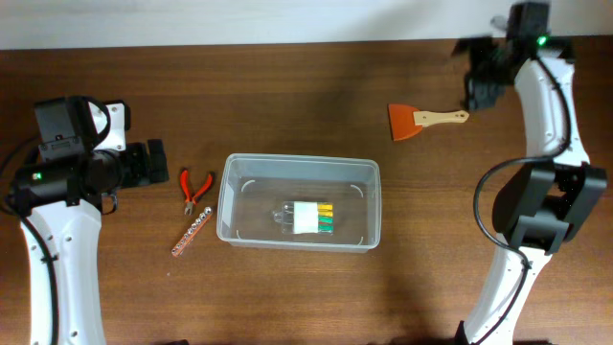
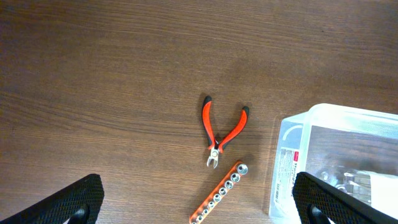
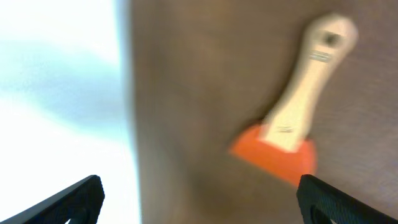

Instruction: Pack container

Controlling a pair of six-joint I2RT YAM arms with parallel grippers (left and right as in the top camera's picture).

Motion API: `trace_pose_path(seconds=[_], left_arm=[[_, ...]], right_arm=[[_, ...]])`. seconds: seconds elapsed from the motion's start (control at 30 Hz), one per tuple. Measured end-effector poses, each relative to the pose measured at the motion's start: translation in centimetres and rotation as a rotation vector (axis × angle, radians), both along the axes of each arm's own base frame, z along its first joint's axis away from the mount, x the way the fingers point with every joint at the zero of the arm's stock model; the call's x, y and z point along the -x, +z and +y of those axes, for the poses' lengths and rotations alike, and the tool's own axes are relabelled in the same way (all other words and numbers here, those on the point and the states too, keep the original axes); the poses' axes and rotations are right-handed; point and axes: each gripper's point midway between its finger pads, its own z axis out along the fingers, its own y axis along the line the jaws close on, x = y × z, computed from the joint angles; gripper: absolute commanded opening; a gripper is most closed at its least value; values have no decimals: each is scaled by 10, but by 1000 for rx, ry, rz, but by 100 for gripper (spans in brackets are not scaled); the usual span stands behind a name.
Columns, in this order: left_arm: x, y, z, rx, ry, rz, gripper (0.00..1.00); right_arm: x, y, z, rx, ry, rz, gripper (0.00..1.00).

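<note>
The clear plastic container (image 1: 299, 203) sits mid-table with a pack of small coloured tools (image 1: 308, 218) inside; its corner shows in the left wrist view (image 2: 336, 162). Red-handled pliers (image 1: 194, 190) (image 2: 221, 129) and an orange socket rail (image 1: 191, 235) (image 2: 221, 194) lie left of it. An orange scraper with a wooden handle (image 1: 421, 121) (image 3: 291, 124) lies at the back right. My left gripper (image 1: 153, 165) (image 2: 199, 205) is open and empty, left of the pliers. My right gripper (image 1: 481, 88) (image 3: 199, 202) is open and empty, just right of the scraper's handle.
The table's far edge meets a white wall (image 1: 287, 19), which fills the left of the blurred right wrist view (image 3: 56, 93). Bare wood lies in front of the container.
</note>
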Motion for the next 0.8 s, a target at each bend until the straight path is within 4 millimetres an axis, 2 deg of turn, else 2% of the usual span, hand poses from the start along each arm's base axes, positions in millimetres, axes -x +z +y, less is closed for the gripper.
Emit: trace_pose_path(seconds=[0.13, 0.2, 0.27, 0.37, 0.53, 0.63, 0.8], left_arm=[[0, 0, 0, 1, -1, 0, 99], [0, 0, 0, 1, -1, 0, 99], [0, 0, 0, 1, 0, 0, 99], [0, 0, 0, 1, 0, -1, 99], [0, 0, 0, 1, 0, -1, 99], [0, 0, 0, 1, 0, 0, 99], [0, 0, 0, 1, -1, 0, 99]], right_arm=[[-5, 57, 0, 29, 25, -106, 99], [2, 67, 4, 17, 37, -100, 99], [9, 68, 8, 1, 50, -79, 99], [24, 56, 14, -23, 66, -1, 99], [38, 33, 21, -57, 80, 104, 99], [42, 2, 24, -82, 91, 195, 99], [38, -65, 28, -124, 114, 318, 99]])
